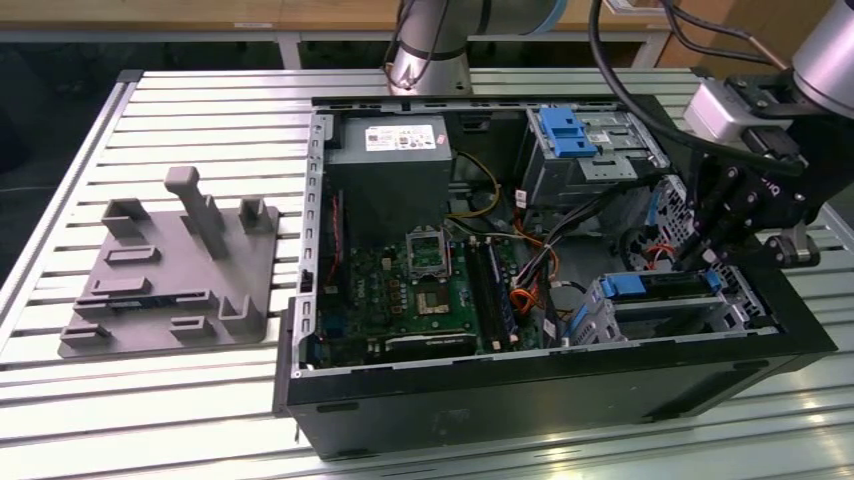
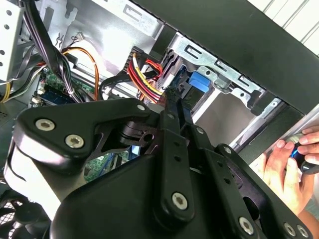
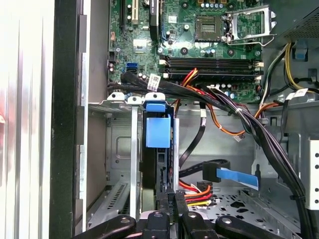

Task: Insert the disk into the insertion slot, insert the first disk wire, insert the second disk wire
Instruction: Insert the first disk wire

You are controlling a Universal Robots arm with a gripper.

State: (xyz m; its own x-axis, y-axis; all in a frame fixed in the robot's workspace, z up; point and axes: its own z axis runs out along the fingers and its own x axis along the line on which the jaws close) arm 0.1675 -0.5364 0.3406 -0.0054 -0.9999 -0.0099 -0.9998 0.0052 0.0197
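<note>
Slatted metal counter (image 1: pixel 200 110) is carrying an open computer case (image 1: pixel 561 385). Inside it, the disk (image 3: pixel 158 132) is sitting in the insertion slot (image 3: pixel 117 149), its blue handle end showing. The end effector (image 3: pixel 169 196) is hanging at the disk's other end, closed, beside a red and yellow wire bundle (image 3: pixel 194 191); whether it is pinching a plug, I cannot tell. A person's hand (image 2: pixel 284 169) is showing just outside the case wall.
</note>
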